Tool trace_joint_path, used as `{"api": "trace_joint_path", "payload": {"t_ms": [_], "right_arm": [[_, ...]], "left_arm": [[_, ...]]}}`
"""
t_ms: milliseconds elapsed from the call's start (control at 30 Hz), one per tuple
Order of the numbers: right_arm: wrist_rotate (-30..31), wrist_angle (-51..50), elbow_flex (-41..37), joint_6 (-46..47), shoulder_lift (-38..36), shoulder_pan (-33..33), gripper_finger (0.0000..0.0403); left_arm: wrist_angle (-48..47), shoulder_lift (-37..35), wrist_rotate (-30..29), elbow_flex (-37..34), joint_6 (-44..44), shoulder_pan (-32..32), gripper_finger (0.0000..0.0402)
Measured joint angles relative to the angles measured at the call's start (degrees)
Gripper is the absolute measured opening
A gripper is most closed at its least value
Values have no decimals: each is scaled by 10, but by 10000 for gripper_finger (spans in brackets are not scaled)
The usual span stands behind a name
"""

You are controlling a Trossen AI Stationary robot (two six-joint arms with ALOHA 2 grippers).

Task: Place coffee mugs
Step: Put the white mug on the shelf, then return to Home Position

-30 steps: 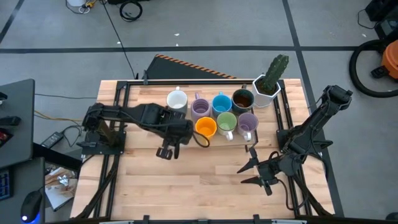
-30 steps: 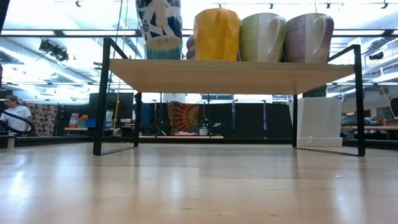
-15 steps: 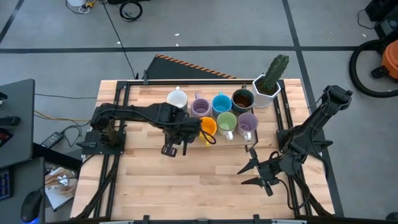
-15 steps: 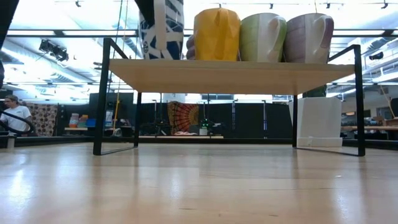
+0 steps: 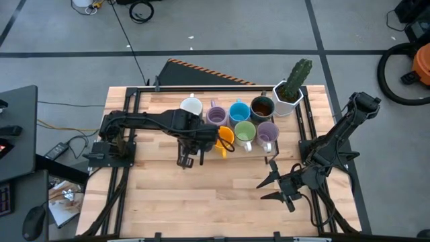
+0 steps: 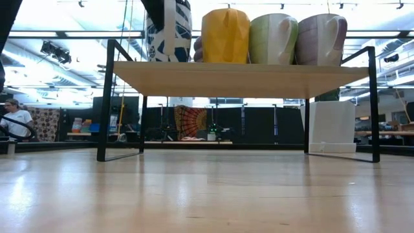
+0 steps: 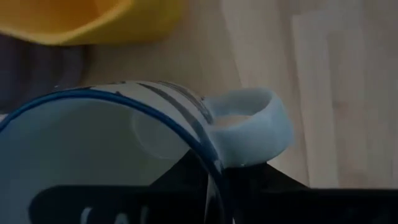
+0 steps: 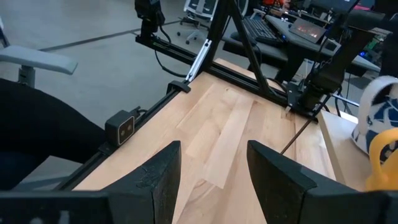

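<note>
The white mug with the blue pattern (image 6: 155, 42) stands upright on the raised wooden shelf (image 6: 246, 79). It is the left-most mug of the front row in the low view. Taking the table's far edge in the overhead view as twelve, it sits just at nine o'clock of the orange mug (image 5: 226, 138). You cannot tell whether the two touch.

Your left gripper (image 5: 205, 140) is right over the patterned mug and hides it from above. The left wrist view shows the gripper down at the mug's blue-edged rim beside the handle (image 7: 249, 134). You cannot tell whether it is clamped on the mug or has let go.

From the orange mug, the green mug (image 5: 244, 131) is at three o'clock, and a lavender mug (image 5: 267, 132) is beyond that. The row behind, toward twelve, holds four mugs:
- a plain white mug (image 5: 191, 107)
- a second lavender mug (image 5: 216, 116)
- the blue mug (image 5: 239, 112)
- the dark brown mug (image 5: 262, 107)

The white planter with the cactus (image 5: 289, 94) stands at two o'clock of the group, just beside the brown mug.

Your right gripper (image 5: 261, 189) waits well above the table (image 5: 201, 195) at about five o'clock of the mugs, well apart from them. Its jaws are part open with nothing between them.
</note>
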Motion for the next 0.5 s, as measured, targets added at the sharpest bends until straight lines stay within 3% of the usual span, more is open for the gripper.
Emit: {"api": "trace_joint_path", "payload": {"t_ms": [267,500], "right_arm": [[0,1,0,0,0,0,189],[0,1,0,1,0,0,189]], "left_arm": [[6,-1,-48,0,-51,-4,114],[6,-1,-49,0,-56,-5,184]]}}
